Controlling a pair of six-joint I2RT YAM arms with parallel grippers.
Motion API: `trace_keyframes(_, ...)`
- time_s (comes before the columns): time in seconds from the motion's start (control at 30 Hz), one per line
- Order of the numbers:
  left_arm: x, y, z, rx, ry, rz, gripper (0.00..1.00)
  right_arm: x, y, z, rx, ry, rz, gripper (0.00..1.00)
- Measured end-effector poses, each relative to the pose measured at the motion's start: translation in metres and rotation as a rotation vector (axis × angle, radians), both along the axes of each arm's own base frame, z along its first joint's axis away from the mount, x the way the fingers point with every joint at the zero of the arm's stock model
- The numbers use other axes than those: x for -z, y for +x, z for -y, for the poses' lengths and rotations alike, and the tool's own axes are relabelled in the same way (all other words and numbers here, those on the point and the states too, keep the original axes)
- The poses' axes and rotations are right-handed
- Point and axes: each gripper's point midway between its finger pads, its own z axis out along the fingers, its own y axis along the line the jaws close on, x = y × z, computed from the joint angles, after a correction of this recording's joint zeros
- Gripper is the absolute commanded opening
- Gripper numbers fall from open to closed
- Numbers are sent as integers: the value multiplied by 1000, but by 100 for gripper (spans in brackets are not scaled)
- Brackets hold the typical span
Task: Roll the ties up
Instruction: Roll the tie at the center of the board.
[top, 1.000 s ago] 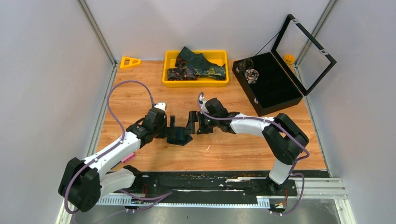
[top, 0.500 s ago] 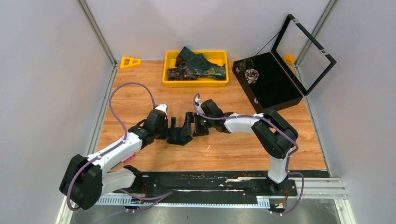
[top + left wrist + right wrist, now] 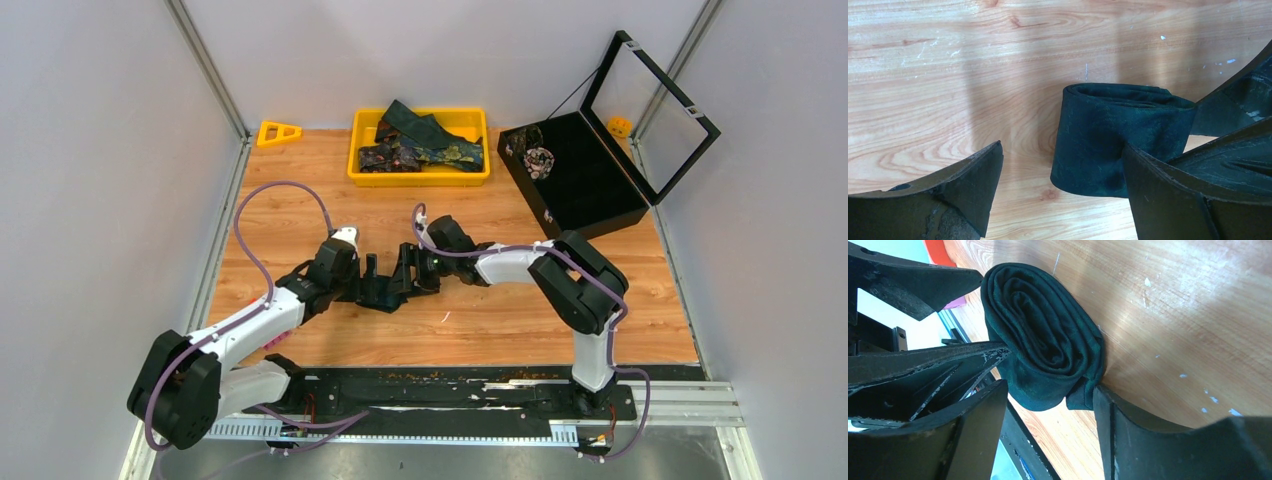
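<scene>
Left end effector [image 3: 1061,152] is standing spread wide, rolled tie [image 3: 1113,137] sitting between its fingers, closer to one. Right end effector [image 3: 1050,387] is closing on rolled tie, loose tail touching one finger. Rolled tie is standing on edge mid surface [image 3: 300,200], spiral facing sideways, long way running arm to arm. More ties [image 3: 425,145] are lying far back in yellow tray [image 3: 420,179].

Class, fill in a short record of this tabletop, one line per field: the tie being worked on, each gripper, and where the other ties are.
Rolled tie: dark green, coiled, standing on edge on the wooden table
Left gripper: open, straddling the roll
Right gripper: a finger on either side of the roll; grip unclear
Loose ties: heaped in the yellow tray
Black case: lid open, patterned roll inside
</scene>
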Motion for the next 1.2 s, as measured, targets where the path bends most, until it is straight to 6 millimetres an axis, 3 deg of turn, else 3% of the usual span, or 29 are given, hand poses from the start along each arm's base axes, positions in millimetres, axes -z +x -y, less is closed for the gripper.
trace_keyframes(0.17, 1, 0, 0, -2, -5, 4, 93, 5, -3, -1, -7, 0, -22, 53)
trace_keyframes(0.5, 1, 1, 0, -3, -4, 5, 92, 5, -2, -10, -23, 16, -36, 52)
trace_keyframes(0.87, 3, 2, -2, -11, 6, 3, 92, 12, 0, -18, -32, 13, -47, 27)
trace_keyframes(1.2, -6, -6, -8, -20, 19, -15, 98, 10, 1, -20, -37, 11, -45, 13)
